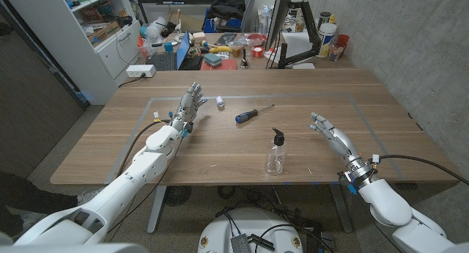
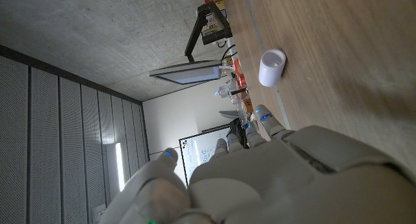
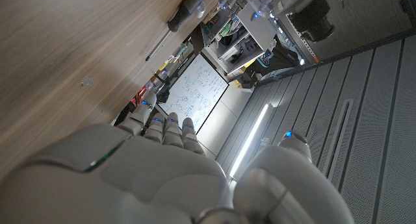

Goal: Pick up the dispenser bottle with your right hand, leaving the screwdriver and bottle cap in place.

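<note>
A clear dispenser bottle [image 1: 276, 155] with a black pump top stands upright near the table's front middle. A screwdriver [image 1: 252, 113] with a blue-and-black handle lies farther back; its handle also shows in the right wrist view [image 3: 182, 10]. A small white bottle cap [image 1: 221, 102] [image 2: 272, 67] lies behind and left of the screwdriver. My right hand [image 1: 330, 133] is to the right of the bottle, apart from it, fingers spread and holding nothing. My left hand [image 1: 188, 108] stands at the left, just short of the cap, fingers apart and empty.
A thin taped outline [image 1: 155, 100] marks a rectangle on the wooden table [image 1: 381, 128]. Behind the table stand a cluttered desk, white shelves [image 1: 110, 33] and a black monitor arm [image 1: 297, 55]. A white power strip [image 1: 141, 71] sits on the table's far left corner.
</note>
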